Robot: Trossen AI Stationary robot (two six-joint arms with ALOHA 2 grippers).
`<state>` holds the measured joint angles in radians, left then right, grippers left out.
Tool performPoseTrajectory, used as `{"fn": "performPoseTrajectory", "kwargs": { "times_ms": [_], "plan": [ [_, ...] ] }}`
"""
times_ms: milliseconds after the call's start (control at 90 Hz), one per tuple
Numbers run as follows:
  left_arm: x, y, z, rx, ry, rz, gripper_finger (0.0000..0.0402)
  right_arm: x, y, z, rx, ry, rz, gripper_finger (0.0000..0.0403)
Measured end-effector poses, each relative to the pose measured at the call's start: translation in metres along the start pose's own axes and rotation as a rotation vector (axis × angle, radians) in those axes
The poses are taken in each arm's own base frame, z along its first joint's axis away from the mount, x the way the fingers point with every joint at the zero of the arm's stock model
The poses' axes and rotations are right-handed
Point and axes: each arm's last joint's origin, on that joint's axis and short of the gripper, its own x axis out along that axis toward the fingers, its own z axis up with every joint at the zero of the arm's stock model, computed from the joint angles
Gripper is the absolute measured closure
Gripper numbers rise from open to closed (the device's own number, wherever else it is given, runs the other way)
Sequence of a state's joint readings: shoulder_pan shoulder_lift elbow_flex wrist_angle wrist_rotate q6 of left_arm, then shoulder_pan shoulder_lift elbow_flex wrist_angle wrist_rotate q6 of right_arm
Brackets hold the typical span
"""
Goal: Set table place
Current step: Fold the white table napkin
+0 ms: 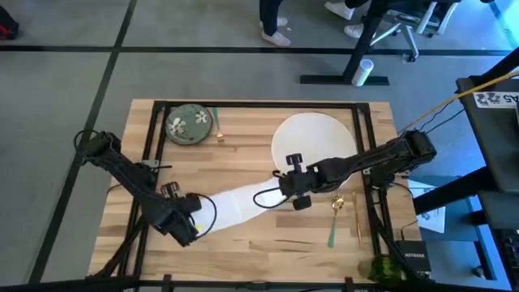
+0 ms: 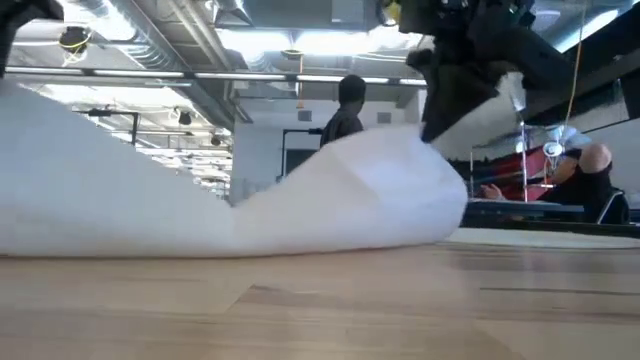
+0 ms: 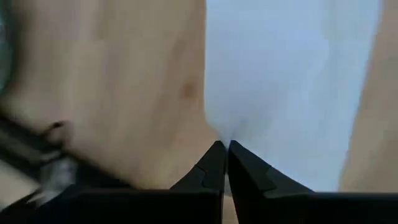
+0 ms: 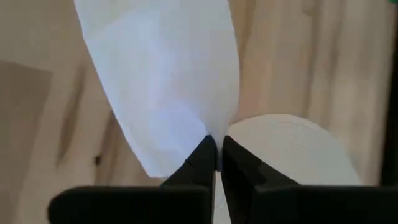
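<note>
A white napkin lies stretched across the middle of the wooden table, between my two grippers. My left gripper is shut on its left end and my right gripper is shut on its right end, beside the large round white plate. The small green flowered dish rests on the table at the far left. Gold cutlery with a green handle lies near the plate's near right side. My left gripper pinches the napkin's left edge between its two fingertips. The cloth puckers where the tips meet and spreads away from them. One layer or several, I cannot tell. My right gripper pinches the napkin's right end between its fingertips, coming from above. That end is raised off the table, and the cloth slopes down from it to the wood. The fingers stand right beside the plate's rim.
A gold piece lies beside the green dish. A green object sits at the table's near right corner. Black frame bars run along the table's sides. People show in the room beyond the table.
</note>
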<state>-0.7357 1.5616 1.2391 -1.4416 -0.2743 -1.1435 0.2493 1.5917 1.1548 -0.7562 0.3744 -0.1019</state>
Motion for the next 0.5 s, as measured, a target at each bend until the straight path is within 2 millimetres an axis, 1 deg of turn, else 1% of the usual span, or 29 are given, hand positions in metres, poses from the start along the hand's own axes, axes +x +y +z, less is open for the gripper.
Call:
{"fn": "performPoseTrajectory", "kwargs": {
  "times_ms": [144, 322, 500],
  "plan": [
    [-0.004, 0.013, 0.0, -0.033, -0.007, 0.124, 0.0402, -0.009, -0.007, 0.007, -0.03, -0.013, -0.073, 0.0402],
    [-0.005, 0.022, 0.009, -0.056, -0.066, 0.144, 0.0402, -0.017, -0.013, 0.012, -0.069, 0.001, -0.169, 0.0402],
    [-0.008, 0.033, 0.016, -0.079, -0.137, 0.16, 0.0402, -0.025, -0.02, 0.013, -0.087, 0.045, -0.304, 0.0402]
  ]
}}
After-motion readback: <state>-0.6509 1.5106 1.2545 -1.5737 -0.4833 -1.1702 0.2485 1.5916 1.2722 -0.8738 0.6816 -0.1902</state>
